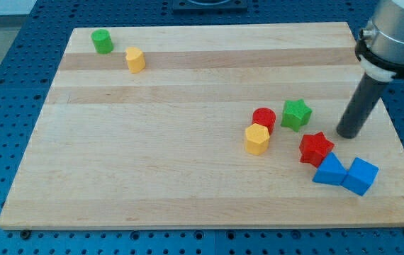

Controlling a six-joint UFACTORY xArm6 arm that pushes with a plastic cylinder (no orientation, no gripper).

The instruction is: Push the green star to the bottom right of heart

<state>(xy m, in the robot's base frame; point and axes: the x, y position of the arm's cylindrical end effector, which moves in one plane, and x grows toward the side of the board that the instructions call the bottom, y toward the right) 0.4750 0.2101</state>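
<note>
The green star (296, 113) lies on the wooden board at the view's right of centre. Just to its left is a red round block (264, 117), with a yellow hexagon-like block (256, 139) touching it below. A small yellow block (135, 60), possibly the heart, lies far off at the view's top left. My tip (347, 134) rests on the board to the right of the green star and slightly lower, with a clear gap between them. It is above and right of the red star (316, 147).
A blue triangle-like block (329, 171) and a blue cube (361, 176) sit together near the board's bottom right, below the red star. A green round block (103, 41) lies at the top left corner, beside the small yellow block. The board's right edge (390, 120) is close to my rod.
</note>
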